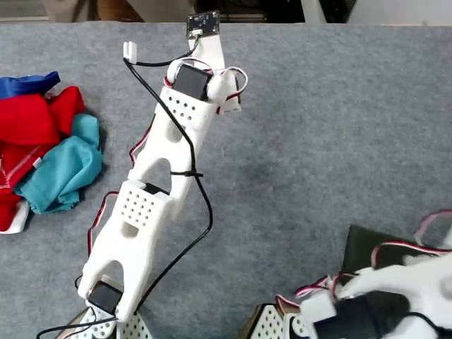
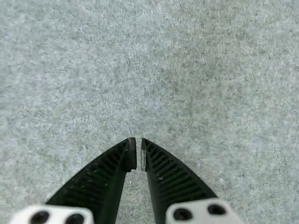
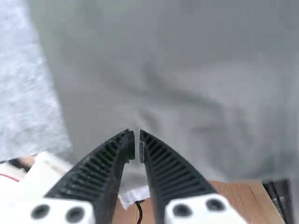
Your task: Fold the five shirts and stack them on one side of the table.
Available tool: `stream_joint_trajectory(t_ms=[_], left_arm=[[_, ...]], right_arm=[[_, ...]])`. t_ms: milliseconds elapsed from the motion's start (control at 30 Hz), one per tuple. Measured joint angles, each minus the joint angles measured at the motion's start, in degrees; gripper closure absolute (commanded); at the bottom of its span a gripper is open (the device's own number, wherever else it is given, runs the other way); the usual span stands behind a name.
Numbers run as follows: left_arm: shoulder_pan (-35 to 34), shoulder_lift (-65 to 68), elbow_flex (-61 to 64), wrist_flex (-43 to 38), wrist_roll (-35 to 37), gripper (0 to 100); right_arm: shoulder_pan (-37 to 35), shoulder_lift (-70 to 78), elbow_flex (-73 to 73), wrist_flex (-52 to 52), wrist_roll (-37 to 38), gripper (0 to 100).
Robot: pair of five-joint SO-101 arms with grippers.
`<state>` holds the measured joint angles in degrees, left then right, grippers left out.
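Left arm (image 1: 162, 162) extends toward 12 o'clock. Left gripper (image 2: 138, 154) sits over bare grey table (image 1: 318, 106), jaws all but closed, a sliver of gap, nothing held. Right gripper (image 3: 137, 147) is likewise nearly closed and empty, above a folded dark shirt (image 1: 360, 247) at 5 o'clock. Red shirt (image 1: 28, 120), teal shirt (image 1: 63, 166) and blue shirt (image 1: 25, 83) lie heaped, unfolded, at 9 o'clock.

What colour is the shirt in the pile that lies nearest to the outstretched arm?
Teal. The teal shirt touches the red shirt; the high view shows it best.
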<state>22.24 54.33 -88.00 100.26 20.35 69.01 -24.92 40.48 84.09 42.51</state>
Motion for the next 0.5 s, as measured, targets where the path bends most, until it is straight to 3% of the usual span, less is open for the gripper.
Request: stream_joint_trajectory(t_ms=[333,500], left_arm=[[-2.6,0.0,0.0,0.0,0.0,97],[-2.5,0.0,0.0,0.0,0.0,97]], right_arm=[[-3.2,-11.5,23.2,-8.7,0.1,96.3],[-6.1,-14.1,26.9,-9.9,0.1,96.3]])
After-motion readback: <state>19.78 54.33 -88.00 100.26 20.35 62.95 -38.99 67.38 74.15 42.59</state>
